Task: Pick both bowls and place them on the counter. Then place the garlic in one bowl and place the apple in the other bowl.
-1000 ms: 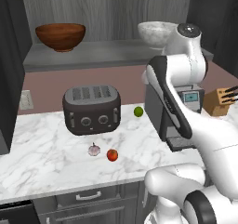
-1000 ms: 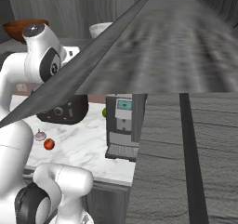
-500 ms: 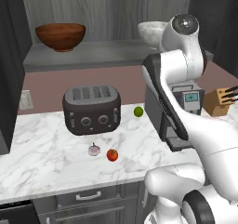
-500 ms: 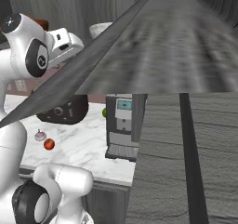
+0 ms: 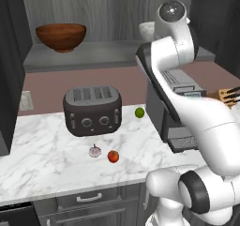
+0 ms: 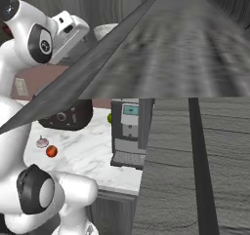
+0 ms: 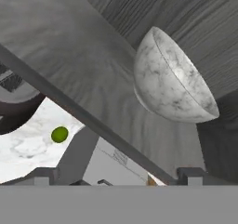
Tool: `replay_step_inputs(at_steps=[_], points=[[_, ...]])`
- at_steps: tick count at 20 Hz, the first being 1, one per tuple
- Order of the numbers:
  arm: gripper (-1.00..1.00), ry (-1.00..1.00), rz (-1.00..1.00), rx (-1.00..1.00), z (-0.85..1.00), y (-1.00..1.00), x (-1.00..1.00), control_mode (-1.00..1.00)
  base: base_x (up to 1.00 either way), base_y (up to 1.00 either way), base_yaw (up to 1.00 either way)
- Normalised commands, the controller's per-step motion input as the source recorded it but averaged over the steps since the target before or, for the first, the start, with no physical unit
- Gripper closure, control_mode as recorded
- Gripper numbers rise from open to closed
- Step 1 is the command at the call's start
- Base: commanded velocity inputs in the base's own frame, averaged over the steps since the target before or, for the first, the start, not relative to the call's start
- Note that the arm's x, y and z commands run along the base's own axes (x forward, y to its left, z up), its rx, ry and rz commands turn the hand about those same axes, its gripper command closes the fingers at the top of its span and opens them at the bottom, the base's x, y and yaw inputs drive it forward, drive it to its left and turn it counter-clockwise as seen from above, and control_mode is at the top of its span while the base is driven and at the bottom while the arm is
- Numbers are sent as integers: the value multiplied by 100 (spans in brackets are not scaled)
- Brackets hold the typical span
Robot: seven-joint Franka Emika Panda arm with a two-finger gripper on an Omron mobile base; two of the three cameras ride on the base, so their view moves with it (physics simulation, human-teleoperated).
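Up at the grey shelf point(image 5: 93, 61), the gripper point(image 7: 118, 180) hung wide open and empty facing the white marbled bowl point(image 7: 172, 81), apparently the first pick, needing an advance onto its rim.

Even, soft rendered light, faint shadows, no glare; near shelf edge smeared in right base view.

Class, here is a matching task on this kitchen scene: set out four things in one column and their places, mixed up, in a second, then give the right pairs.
Things:
1. wooden bowl
2. apple
3. green fruit
4. marbled bowl

Places:
A. on the counter, right of the toaster
B. left end of the grey shelf
C. on the shelf, ahead of the hand
D. on the counter beside the garlic

Pairs: 1-B, 2-D, 3-A, 4-C
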Motion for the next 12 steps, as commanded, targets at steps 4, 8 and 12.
replay_step_inputs(at_steps=[4,8,12], points=[[-100,0,0,-18,19,-17,36,-100,0,0,0],[-100,0,0,-13,10,-18,36,-100,0,0,0],[-100,4,0,-10,4,-12,46,-100,0,0,0]])
